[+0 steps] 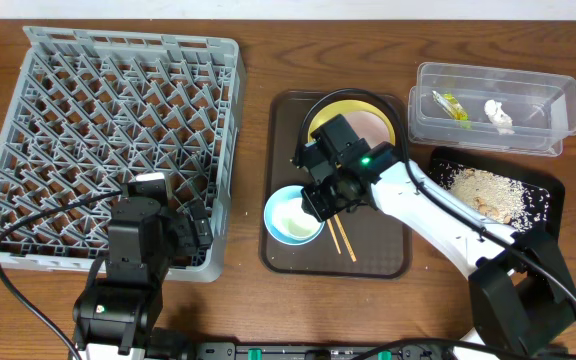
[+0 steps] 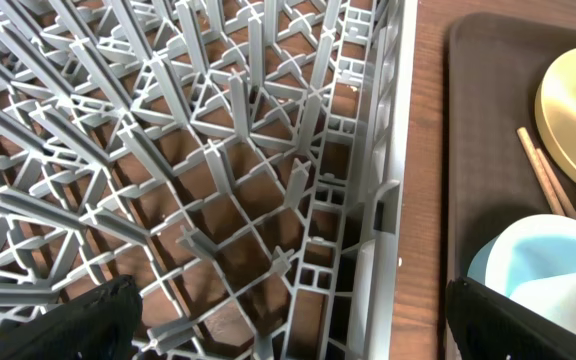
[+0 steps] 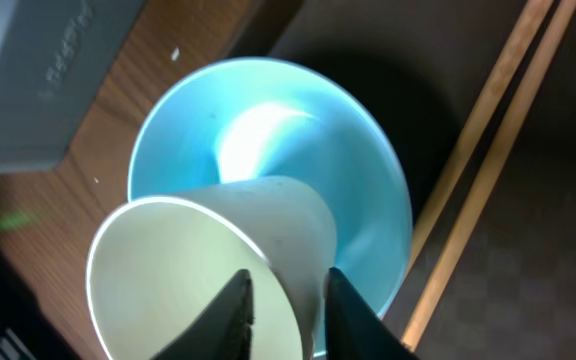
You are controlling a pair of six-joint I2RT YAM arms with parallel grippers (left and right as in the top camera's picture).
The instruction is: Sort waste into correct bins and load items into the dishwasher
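Observation:
The white bowl [image 3: 168, 270] lies tilted inside the light blue bowl [image 3: 368, 200] on the dark brown serving tray [image 1: 378, 260]. My right gripper [image 3: 288, 300] is open around the white bowl's rim, one finger inside and one outside. The chopsticks [image 3: 488, 150] lie beside the bowls. The pale yellow plate [image 1: 353, 120] is at the tray's far end. My left gripper [image 2: 288, 320] is open and empty over the front right edge of the grey dish rack [image 1: 108, 130]. The wrapper [image 1: 450, 103] and paper scrap [image 1: 498, 113] lie in the clear tub [image 1: 493, 135]. Rice scraps [image 1: 483, 192] lie in the black tray [image 1: 543, 185].
The dish rack [image 2: 218, 150] holds no dishes. A strip of bare wood table separates it from the serving tray [image 2: 478, 120]. The left wrist view also shows the blue bowl [image 2: 538, 260], the plate [image 2: 573, 100] and the chopsticks [image 2: 543, 175].

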